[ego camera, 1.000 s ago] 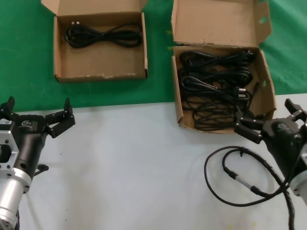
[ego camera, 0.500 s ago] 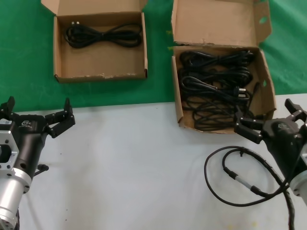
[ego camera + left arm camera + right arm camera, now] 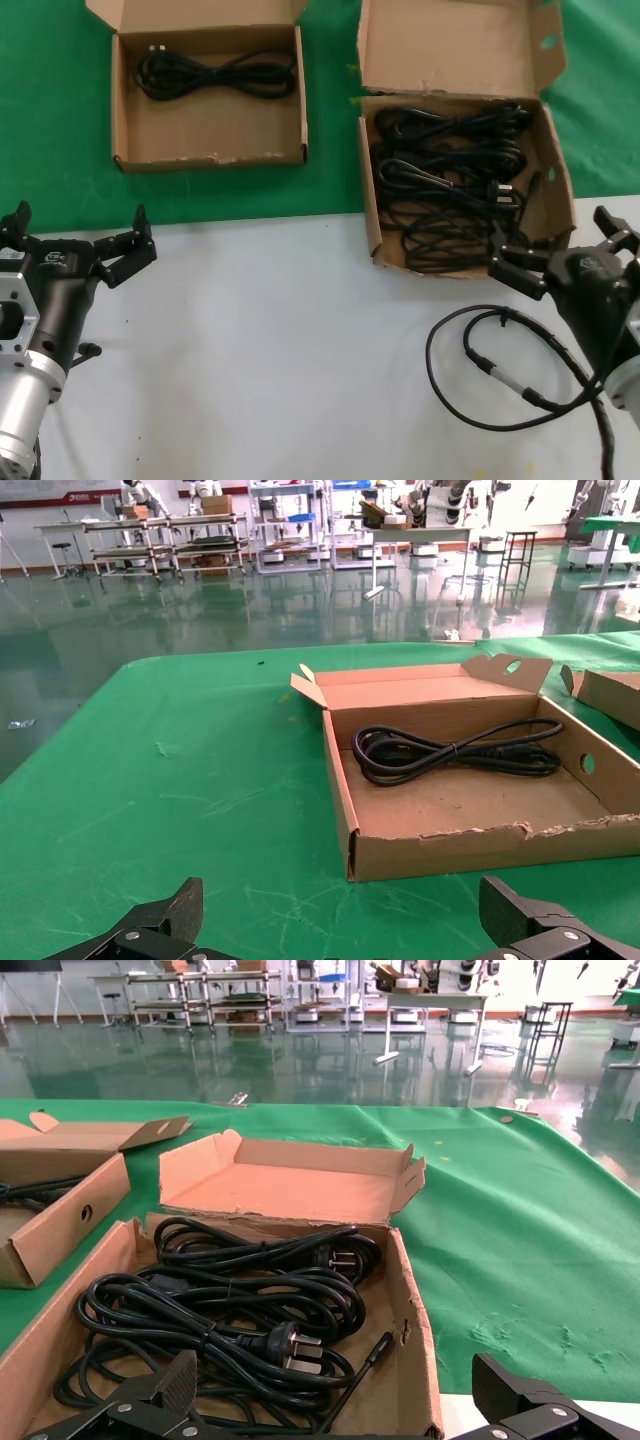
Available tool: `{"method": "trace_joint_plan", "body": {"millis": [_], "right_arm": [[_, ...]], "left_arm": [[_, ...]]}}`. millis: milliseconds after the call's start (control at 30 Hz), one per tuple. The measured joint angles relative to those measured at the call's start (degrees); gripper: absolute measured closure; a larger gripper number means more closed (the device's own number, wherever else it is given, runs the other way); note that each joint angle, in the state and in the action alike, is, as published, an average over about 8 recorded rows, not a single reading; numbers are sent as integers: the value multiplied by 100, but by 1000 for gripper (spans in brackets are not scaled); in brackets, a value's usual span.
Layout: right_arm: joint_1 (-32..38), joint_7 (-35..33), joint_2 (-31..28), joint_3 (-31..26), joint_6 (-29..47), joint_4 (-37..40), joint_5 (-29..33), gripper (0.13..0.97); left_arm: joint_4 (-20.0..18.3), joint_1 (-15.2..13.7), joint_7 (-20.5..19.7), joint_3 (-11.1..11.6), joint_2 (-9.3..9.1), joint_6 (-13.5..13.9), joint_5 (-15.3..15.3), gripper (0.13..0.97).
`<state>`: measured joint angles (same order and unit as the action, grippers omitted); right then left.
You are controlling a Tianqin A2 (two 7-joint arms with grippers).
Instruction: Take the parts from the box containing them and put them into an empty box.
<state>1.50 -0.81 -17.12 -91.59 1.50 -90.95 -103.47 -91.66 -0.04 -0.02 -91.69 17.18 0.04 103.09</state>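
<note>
The right hand point(image 3: 560, 250) hangs with fingers spread apart at the front edge of the tall-flapped box point(image 3: 463, 45), which holds a heap of coiled power cords point(image 3: 450, 180); the left hand point(image 3: 75, 240), also spread wide, rests over the white table point(image 3: 280, 350); one cord point(image 3: 215, 75) lies in the short-flapped box point(image 3: 210, 150) on the green cloth point(image 3: 50, 130).

Glossy green floor point(image 3: 250, 590), metal shelving racks point(image 3: 140, 535)

Head camera looks steeply down on the tabletop point(image 3: 280, 330), taking in both boxes. Left wrist camera sits low, facing the short-flap box point(image 3: 470, 850) close up. Right wrist camera faces the tall-flap box point(image 3: 290, 1185) of cords, nearer still.
</note>
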Motion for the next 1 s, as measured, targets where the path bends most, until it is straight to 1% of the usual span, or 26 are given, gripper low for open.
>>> {"method": "trace_joint_plan", "body": {"millis": [1000], "right_arm": [[0, 0, 0, 0, 0, 0, 0, 129]], "left_arm": [[0, 0, 0, 0, 0, 0, 0, 132]]}}
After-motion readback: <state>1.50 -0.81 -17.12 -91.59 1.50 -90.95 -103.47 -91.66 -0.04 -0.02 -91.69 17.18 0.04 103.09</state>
